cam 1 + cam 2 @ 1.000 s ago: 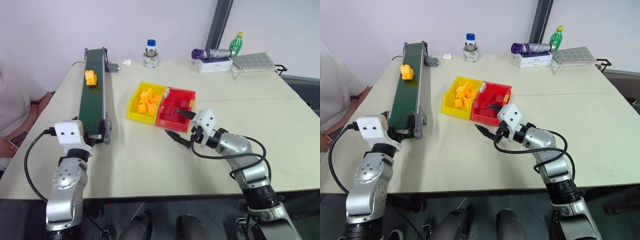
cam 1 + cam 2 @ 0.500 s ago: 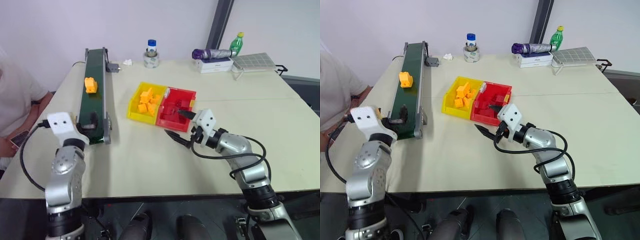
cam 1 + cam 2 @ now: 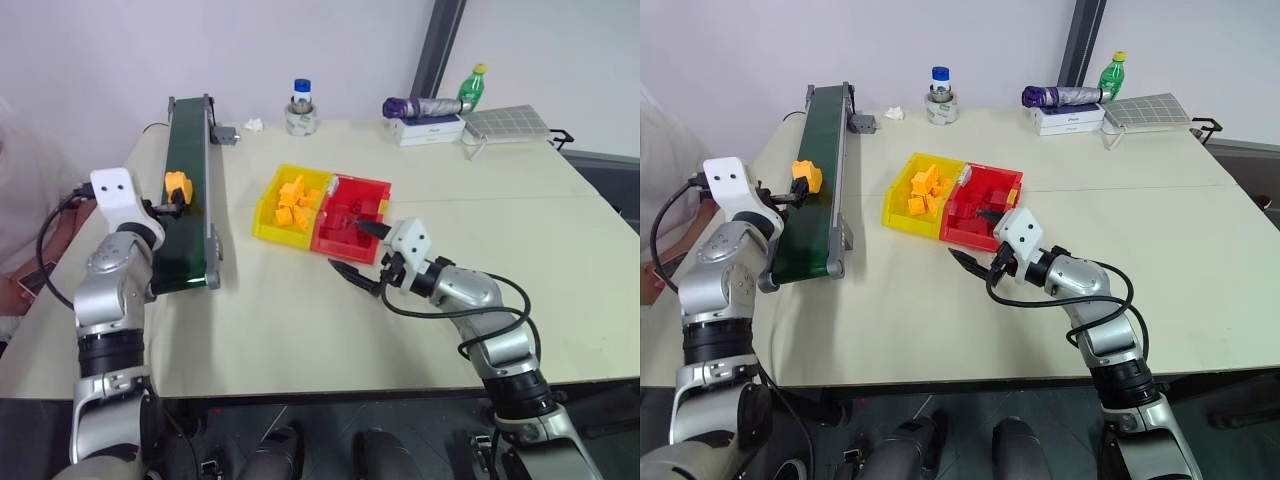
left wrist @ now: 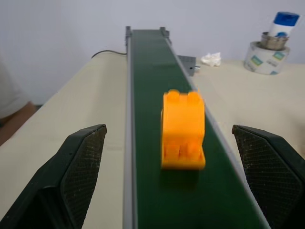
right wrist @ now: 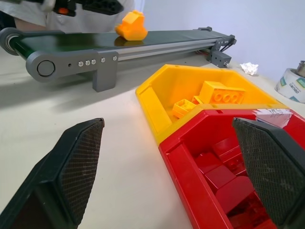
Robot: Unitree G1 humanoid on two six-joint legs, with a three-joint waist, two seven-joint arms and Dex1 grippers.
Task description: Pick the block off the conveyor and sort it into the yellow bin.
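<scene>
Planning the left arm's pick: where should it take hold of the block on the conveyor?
Probably across the block's two flat side faces, coming in level along the conveyor. It stands upright between the left pincer's open fingers; its studded top offers poorer contact.

The block [image 4: 183, 130] is yellow-orange on a dark green conveyor [image 3: 185, 200] with grey rails. The yellow bin [image 3: 268, 215] holds yellow-orange blocks; the red bin [image 3: 375, 190] holds dark red ones. The pincer fingers [image 4: 74, 176] are black with cross-hatched pads. The surface [image 3: 420, 320] is pale cream. A bottle [image 3: 472, 88] is green with a yellow cap.
</scene>
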